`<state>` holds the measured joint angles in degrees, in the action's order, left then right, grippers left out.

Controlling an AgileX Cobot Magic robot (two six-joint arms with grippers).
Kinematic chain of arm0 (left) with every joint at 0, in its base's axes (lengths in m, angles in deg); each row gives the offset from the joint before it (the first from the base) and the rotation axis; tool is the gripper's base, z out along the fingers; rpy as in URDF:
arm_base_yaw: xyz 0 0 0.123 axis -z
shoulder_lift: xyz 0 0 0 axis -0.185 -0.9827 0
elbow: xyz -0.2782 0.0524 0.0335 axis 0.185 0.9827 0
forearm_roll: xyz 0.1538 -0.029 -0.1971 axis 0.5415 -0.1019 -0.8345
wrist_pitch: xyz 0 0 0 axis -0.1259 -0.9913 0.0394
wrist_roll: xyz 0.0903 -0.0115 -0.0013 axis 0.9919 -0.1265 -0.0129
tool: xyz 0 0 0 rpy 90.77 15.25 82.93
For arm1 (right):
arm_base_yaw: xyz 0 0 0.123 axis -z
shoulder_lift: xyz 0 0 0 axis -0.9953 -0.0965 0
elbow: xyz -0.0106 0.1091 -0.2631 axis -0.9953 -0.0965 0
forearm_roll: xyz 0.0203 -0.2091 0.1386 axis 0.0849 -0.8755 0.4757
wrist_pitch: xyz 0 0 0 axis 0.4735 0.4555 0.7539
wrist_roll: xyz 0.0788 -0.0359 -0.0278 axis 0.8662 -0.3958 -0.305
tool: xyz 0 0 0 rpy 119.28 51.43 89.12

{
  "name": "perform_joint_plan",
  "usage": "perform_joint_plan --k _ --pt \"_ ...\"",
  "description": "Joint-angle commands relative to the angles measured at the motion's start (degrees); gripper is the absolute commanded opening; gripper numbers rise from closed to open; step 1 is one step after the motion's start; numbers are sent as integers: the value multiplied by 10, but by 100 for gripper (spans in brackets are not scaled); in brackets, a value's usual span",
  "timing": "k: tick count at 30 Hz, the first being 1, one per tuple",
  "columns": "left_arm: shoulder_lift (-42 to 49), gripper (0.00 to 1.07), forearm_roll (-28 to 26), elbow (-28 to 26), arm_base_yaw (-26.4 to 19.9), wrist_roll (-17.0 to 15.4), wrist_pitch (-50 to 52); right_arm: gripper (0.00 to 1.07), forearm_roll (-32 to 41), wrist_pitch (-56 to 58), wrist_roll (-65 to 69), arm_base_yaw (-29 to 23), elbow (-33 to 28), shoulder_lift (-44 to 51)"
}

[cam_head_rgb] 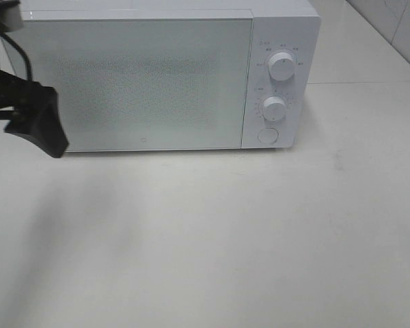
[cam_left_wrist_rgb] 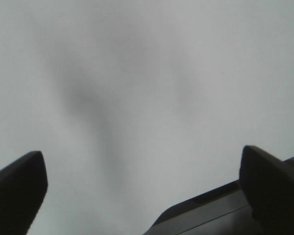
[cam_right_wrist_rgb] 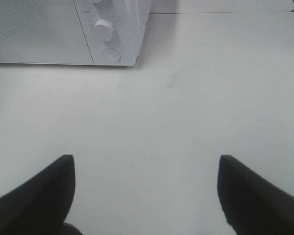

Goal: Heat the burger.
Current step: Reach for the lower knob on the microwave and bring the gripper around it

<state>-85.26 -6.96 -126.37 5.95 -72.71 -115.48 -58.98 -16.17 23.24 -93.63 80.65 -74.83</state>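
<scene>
The left fingers (cam_left_wrist_rgb: 17, 188) stand wide apart with nothing between them; under them there is only a pale surface with soft shadows. The right fingers (cam_right_wrist_rgb: 39, 196) are also spread apart and hold nothing, and they look over the bare white desk (cam_right_wrist_rgb: 196, 112). In the high view the black end of the left arm (cam_head_rgb: 34, 123) is at the left edge, in front of the lower left corner of the microwave (cam_head_rgb: 143, 27). The microwave is white and stands at the back of the desk, and its door (cam_head_rgb: 143, 82) is closed. On its right panel there are two knobs (cam_head_rgb: 281, 66), one above the other, and a round button (cam_head_rgb: 267, 135) below them. The burger shows in no view, so I cannot tell where it is.
</scene>
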Motion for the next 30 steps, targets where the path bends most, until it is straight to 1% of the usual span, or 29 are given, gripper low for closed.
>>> perform_joint_plan --k 1,2,3,4,5,6,7,8,9,10,11,12,13,15,16,17,18,20,22,23,25,26,27,28,29,30 --pt "29 100 5 2 -50 -4 -38 76 0 -9 -5 3 -3 14" --pt "29 100 5 2 -50 -4 -38 76 0 -9 -5 3 -3 14" --pt "47 100 16 6 -80 -4 -52 76 0 -9 -5 3 -3 14" --pt "58 100 20 9 -96 -4 -57 76 0 -9 -5 3 -3 14" --pt "58 100 20 9 -96 -4 -57 76 0 -9 -5 3 -3 14" --pt "84 100 21 19 -128 -9 -61 76 0 -9 -5 3 -3 14" --pt "84 100 21 19 -128 -9 -61 76 0 -9 -5 3 -3 14" --pt "107 100 19 33 -154 -14 -58 76 0 -9 -5 3 -3 14" --pt "120 100 18 41 -165 -16 -57 76 0 -9 -5 3 -3 14" --pt "120 100 18 41 -165 -16 -57 76 0 -9 -5 3 -3 14" --pt "145 100 18 60 -180 -17 -57 76 0 -9 -5 3 -3 14" --pt "145 100 18 60 -180 -17 -57 76 0 -9 -5 3 -3 14" --pt "174 100 18 82 -185 -17 -59 76 0 -9 -6 3 -3 14" --pt "186 100 19 91 -185 -17 -59 76 0 -9 -6 3 -3 14" --pt "217 100 19 113 -185 -17 -61 76 0 -9 -6 3 -3 14" --pt "217 100 19 113 -185 -17 -61 76 0 -9 -6 3 -3 14" --pt "245 100 21 133 -185 -17 -61 76 0 -9 -6 3 -3 14" --pt "260 100 21 142 -185 -17 -60 76 0 -9 -6 3 -3 14" --pt "303 100 21 175 -185 -17 -60 76 0 -9 -6 3 -3 14" --pt "303 100 21 175 -185 -17 -60 76 0 -9 -6 3 -3 14" --pt "350 100 22 209 -185 -14 -60 76 0 -9 -6 3 -3 14" --pt "350 100 22 209 -185 -14 -60 76 0 -9 -6 3 -3 14" --pt "385 100 25 229 -185 -11 -58 76 0 -9 -6 3 -3 14" --pt "403 100 28 239 -185 -11 -57 76 0 -9 -6 3 -3 14" --pt "403 100 28 239 -185 -11 -57 76 0 -9 -6 3 -3 14" --pt "435 100 36 259 -185 -11 -53 76 0 -9 -6 3 -3 14"
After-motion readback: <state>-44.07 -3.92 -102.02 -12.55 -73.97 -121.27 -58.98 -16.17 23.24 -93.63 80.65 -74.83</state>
